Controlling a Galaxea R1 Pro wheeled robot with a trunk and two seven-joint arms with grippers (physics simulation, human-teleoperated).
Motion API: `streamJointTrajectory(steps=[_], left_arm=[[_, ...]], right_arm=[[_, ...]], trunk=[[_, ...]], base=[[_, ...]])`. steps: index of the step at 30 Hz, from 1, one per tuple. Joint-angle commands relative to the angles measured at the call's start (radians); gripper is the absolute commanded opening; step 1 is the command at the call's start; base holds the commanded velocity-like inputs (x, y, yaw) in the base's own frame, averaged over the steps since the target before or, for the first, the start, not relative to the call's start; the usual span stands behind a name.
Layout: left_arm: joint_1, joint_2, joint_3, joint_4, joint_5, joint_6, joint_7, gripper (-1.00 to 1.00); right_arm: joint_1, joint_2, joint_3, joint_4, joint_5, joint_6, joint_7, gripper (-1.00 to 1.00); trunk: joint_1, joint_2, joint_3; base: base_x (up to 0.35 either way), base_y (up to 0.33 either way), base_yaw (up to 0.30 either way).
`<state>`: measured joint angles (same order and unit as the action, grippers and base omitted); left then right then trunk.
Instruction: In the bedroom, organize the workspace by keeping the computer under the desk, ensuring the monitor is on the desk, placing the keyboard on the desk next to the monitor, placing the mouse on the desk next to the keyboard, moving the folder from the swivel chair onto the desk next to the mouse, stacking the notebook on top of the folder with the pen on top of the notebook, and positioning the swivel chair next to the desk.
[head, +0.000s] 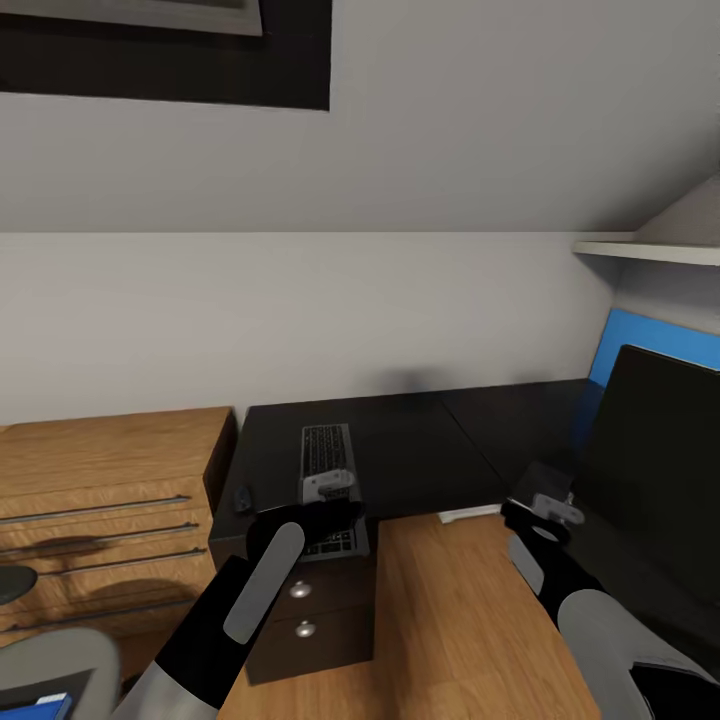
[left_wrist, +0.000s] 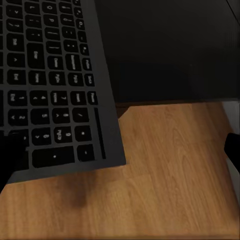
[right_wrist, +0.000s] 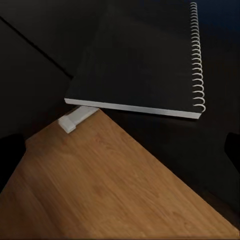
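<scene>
Keyboard step: left gripper (head: 330, 497) jaws wide open above keyboard (head: 327, 470) on bench (head: 420, 450); right jaws' state unclear. Next: shift toward monitor (head: 655, 440).

Black desk (head: 400, 450), dark-keyed keyboard (head: 326, 452), oak floor (head: 450, 620)

Home office under an attic roof; sloped grey wall (head: 450, 110), black bench (head: 400, 450) with keyboard (head: 326, 450), monitor (head: 650, 440), oak drawer unit (head: 100, 500), oak floor (head: 450, 620)
</scene>
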<state>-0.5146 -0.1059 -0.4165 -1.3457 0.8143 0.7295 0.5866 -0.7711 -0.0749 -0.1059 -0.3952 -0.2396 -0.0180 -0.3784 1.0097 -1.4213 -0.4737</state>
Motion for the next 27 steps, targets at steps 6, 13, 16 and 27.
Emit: streamJointTrajectory(steps=[6, 13, 16, 27], left_arm=[[-0.001, 0.000, -0.001, -0.001, 0.010, 0.001, 0.012, 1.00], [-0.001, 0.000, -0.001, -0.001, 0.009, 0.001, 0.012, 1.00], [-0.001, 0.000, -0.001, -0.001, 0.009, 0.000, 0.012, 1.00], [-0.001, 0.001, -0.001, -0.003, 0.009, 0.000, 0.012, 1.00]], right_arm=[[-0.001, 0.001, 0.002, 0.001, -0.011, -0.003, 0.001, 1.00], [-0.001, -0.003, 0.001, 0.029, -0.009, -0.088, 0.004, 1.00], [-0.001, -0.005, 0.002, 0.047, -0.008, -0.137, 0.004, 1.00], [-0.001, -0.007, 0.004, 0.102, -0.004, -0.276, 0.004, 1.00]], trunk=[[0.000, -0.001, 0.000], [0.000, -0.001, 0.000], [0.000, -0.001, 0.000], [0.000, -0.001, 0.000]], base=[[-0.002, 0.000, -0.061], [0.000, 0.000, -0.004], [0.000, 0.000, 0.000], [0.000, 0.000, 0.000]])
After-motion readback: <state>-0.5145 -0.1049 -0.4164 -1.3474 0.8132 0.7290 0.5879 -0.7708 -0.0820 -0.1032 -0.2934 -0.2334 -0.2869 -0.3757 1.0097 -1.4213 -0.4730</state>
